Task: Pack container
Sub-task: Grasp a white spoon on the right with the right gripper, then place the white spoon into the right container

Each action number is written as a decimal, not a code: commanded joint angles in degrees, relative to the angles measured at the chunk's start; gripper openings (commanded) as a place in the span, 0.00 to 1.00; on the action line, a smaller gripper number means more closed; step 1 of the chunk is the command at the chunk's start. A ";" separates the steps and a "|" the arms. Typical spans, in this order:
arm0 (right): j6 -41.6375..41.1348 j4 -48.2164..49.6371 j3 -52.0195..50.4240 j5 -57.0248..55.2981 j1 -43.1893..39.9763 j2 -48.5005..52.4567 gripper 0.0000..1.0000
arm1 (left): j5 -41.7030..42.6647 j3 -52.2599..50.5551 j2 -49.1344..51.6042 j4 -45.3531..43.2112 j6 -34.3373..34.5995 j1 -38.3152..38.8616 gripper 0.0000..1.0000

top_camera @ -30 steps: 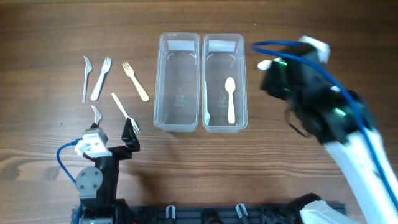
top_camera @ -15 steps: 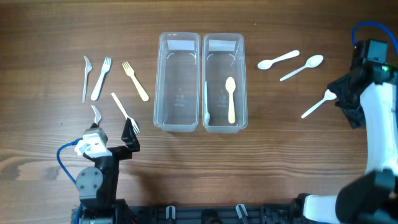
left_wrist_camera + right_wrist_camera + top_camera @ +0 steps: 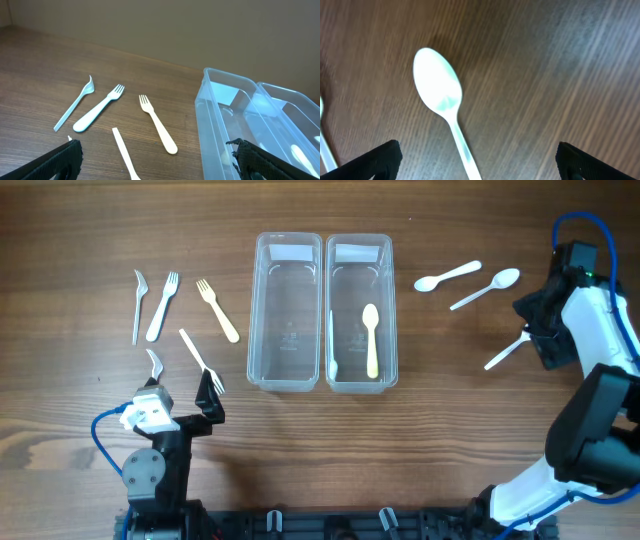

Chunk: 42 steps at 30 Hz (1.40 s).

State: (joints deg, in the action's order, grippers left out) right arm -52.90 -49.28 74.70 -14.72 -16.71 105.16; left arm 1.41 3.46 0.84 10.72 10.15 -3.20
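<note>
Seen from overhead, two clear containers stand side by side at the middle of the bench [image 3: 300, 450], their long walls touching and their long axes running from the robot's side toward the far edge. The left container [image 3: 286, 300] is beside the right container [image 3: 392, 310], which holds a cream spoon [image 3: 371, 340] lying lengthwise with its bowl toward the far end. A pale utensil [image 3: 333, 345] lies along that container's left wall, too faint to identify. Left of the containers a clear fork [image 3: 138, 305], a white fork [image 3: 162, 307] and a cream fork [image 3: 218, 310] lie with their tines toward the far edge. The left end effector [image 3: 180, 388] hovers near the robot's side of them. To the right lie a first white spoon [image 3: 447, 277] and a second white spoon [image 3: 485, 289], both slanted. A third white spoon [image 3: 503, 353] points its handle down-left, and its bowl end sits under the right end effector [image 3: 537, 332]. In the left wrist view, the left end effector [image 3: 157, 165] is released, with its jaws spread wide above the bench. The forks fan out ahead of it and the containers are at right, running away from the camera. In the right wrist view, the right end effector [image 3: 480, 165] is also released, grasping nothing. The third white spoon [image 3: 440, 97] lies flat on the wood below, its bowl farther from the fingertips and its handle slanting back between the wide-set jaws without touching them.
</note>
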 commanded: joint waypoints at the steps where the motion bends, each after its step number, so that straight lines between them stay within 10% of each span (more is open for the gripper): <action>1: -0.70 1.95 -0.20 1.31 0.02 3.89 0.96 | 0.46 -0.26 -0.35 0.00 -0.92 -0.46 1.00; 6: 1.90 4.52 -0.20 3.26 0.02 10.69 0.89 | 0.48 -0.26 -0.35 0.00 -0.92 -0.46 1.00; 14: 3.69 4.35 -0.20 6.03 0.02 13.73 0.05 | 0.46 -0.26 -0.35 0.00 -0.92 -0.46 1.00; 25: 15.21 -0.39 0.15 8.24 1.16 -4.35 0.04 | 0.46 -0.26 -0.35 0.00 -0.92 -0.46 1.00; 31: 34.03 8.52 0.17 14.95 20.74 -28.79 0.04 | 0.46 -0.26 -0.35 0.00 -0.94 -0.46 1.00; 42: 37.88 12.57 0.15 19.26 40.39 -13.05 0.05 | 0.48 -0.26 -0.35 0.00 -0.92 -0.46 1.00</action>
State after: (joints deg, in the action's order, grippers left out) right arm -17.96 -37.78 74.70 2.17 21.69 88.77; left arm 1.41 3.46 0.84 10.72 10.15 -3.20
